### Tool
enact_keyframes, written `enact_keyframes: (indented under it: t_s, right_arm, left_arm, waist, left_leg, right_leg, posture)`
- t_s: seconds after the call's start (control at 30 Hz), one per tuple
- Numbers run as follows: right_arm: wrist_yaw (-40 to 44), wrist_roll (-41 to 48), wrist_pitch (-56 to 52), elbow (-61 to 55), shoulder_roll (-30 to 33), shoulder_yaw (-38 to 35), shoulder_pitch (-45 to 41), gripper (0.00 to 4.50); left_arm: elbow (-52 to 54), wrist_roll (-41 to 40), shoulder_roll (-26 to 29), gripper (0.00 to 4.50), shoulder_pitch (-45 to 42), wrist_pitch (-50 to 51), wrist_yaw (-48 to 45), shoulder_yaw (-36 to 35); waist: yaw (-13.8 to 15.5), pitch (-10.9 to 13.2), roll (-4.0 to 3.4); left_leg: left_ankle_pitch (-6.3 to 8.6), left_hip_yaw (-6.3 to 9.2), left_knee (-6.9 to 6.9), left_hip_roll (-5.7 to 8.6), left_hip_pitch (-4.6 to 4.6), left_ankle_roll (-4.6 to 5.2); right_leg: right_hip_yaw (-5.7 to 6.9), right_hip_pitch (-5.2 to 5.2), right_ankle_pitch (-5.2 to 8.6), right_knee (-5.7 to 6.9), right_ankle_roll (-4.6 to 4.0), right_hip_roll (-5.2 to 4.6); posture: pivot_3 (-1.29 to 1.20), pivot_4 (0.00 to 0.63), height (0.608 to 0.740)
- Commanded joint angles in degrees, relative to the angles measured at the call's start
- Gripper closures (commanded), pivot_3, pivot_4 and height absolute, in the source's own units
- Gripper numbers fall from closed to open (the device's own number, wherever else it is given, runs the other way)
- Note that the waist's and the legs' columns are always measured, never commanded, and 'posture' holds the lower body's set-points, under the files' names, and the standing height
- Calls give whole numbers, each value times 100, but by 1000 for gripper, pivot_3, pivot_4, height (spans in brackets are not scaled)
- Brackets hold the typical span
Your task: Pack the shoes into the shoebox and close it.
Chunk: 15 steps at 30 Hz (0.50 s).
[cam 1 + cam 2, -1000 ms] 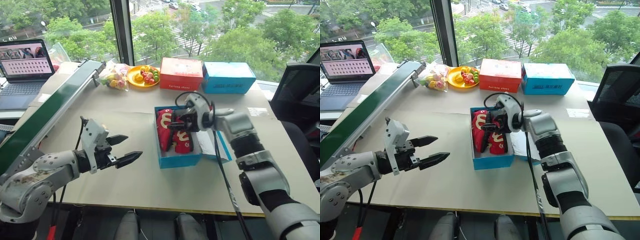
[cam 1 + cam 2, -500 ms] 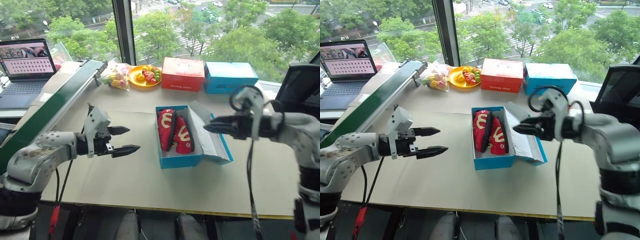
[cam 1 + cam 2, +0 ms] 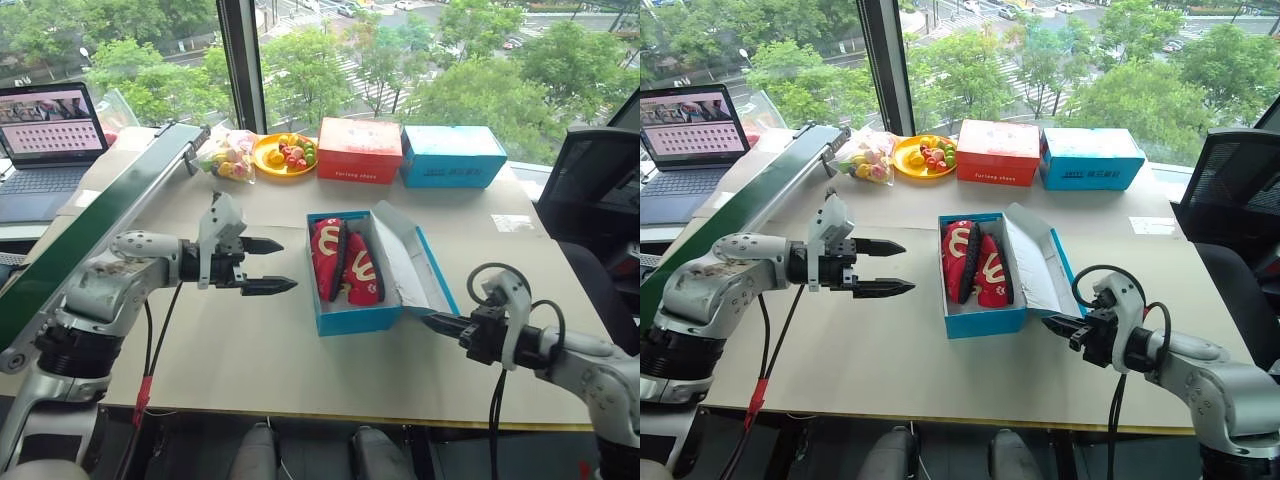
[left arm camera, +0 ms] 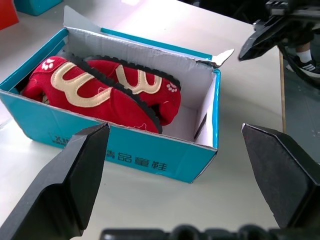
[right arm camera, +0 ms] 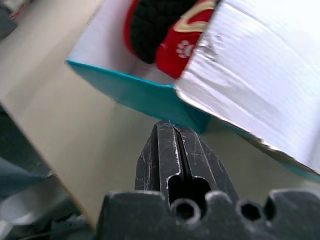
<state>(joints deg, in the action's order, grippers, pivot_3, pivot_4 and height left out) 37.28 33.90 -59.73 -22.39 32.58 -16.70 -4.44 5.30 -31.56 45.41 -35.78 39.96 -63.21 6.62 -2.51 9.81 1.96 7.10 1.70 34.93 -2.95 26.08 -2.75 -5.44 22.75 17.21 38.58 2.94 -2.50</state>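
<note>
The blue shoebox (image 3: pixel 355 315) stands open at the middle of the table. Both red shoes (image 3: pixel 345 262) with yellow marks lie on their sides inside it, close together. Its lid (image 3: pixel 412 262), white inside, leans up and out on the right side. My left gripper (image 3: pixel 288 265) hovers to the left of the box, open and empty, its fingers (image 4: pixel 75 175) aimed at the box's left wall. My right gripper (image 3: pixel 428 321) is low over the table near the box's front right corner, under the lid's edge, shut on nothing; its pressed-together fingers (image 5: pixel 175 145) point at that corner.
A red box (image 3: pixel 362 150), a plainer blue box (image 3: pixel 453 155), a yellow plate of fruit (image 3: pixel 285 153) and a bag (image 3: pixel 228 155) line the far edge. A green conveyor (image 3: pixel 100 220) and a laptop (image 3: pixel 50 130) are on the left, a black chair (image 3: pixel 600 200) on the right.
My right gripper has come out of the box, sunk toward the table's front right and shut. The left gripper has moved closer to the box, still open.
</note>
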Motion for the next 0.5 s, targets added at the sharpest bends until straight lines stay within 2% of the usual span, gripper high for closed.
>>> enact_keyframes:
  t_s: [0.03,0.3,0.4,0.5]
  right_arm:
    - [-228,-201,477,305,-91,13,-85,4463]
    - [-43,151,551,544,-447,117,293,4463]
    - [-420,53,1020,1165,-894,-103,-7,4463]
    - [-782,390,1544,2189,-1534,-716,-582,4463]
  left_arm:
    - [45,64,65,0,-104,-87,-127,-117]
    - [205,82,288,0,83,12,-158,-318]
    - [248,101,325,0,129,35,-146,-317]
    - [293,83,328,0,144,74,-138,-325]
  waist:
    - [5,1,-1]
    - [8,1,-1]
    - [-9,1,-1]
    - [-15,1,-1]
  left_leg:
    - [0,0,-1,0,0,0]
    - [0,1,-4,0,0,0]
    - [0,1,1,-1,-10,0]
    - [0,-2,-4,-2,-47,0]
  right_leg:
    - [0,0,0,0,-1,-1]
    - [1,-2,-3,0,-6,0]
    - [1,-12,-2,0,-3,0]
    - [-1,-44,2,-2,3,0]
  posture:
    - [0,150,739]
    - [0,150,739]
    - [0,150,739]
    - [0,150,739]
